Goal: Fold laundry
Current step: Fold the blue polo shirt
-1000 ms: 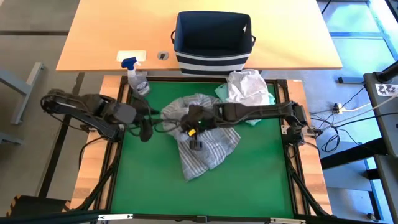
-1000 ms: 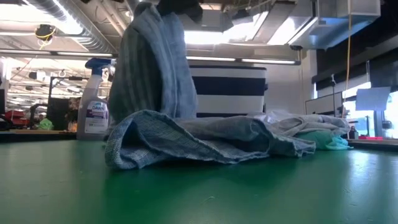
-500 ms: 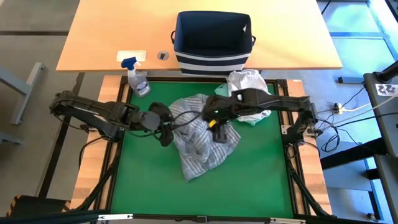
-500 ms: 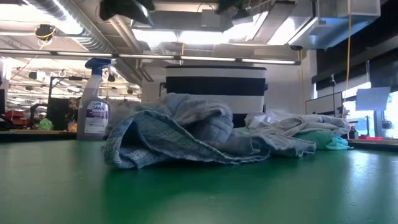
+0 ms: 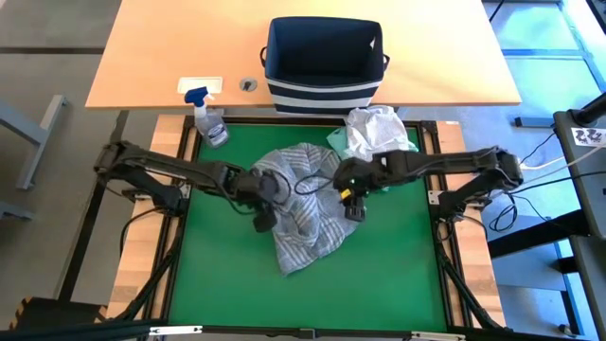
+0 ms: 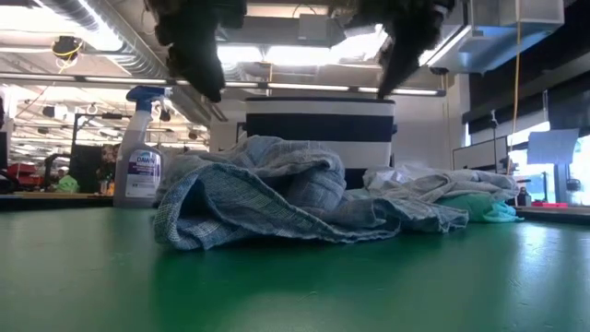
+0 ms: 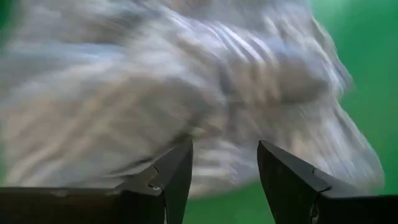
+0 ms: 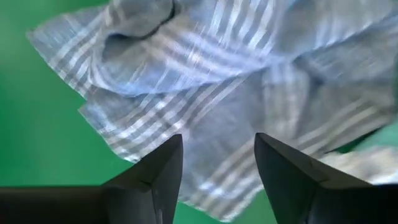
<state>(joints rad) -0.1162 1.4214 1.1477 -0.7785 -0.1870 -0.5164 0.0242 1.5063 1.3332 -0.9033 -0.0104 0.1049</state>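
Your striped shirt [image 5: 308, 204] lies crumpled on the green worktop [image 5: 218, 284], in front of the basket [image 5: 325, 64]. Your left hand [image 5: 261, 220] hovers open over the shirt's left edge. Your right hand [image 5: 353, 208] hovers open over its right edge, holding nothing.

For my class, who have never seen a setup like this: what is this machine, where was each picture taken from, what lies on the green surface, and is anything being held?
It is a robot with two dark arms, each ending in a two-finger gripper. One picture looks straight down, one looks level across the table, and two come from cameras on the wrists. On the green table lies a crumpled striped shirt, with a white t-shirt and a mint-teal garment at the far edge. A striped basket and a spray bottle stand behind. The left gripper and right gripper hover open over the shirt; nothing is held.
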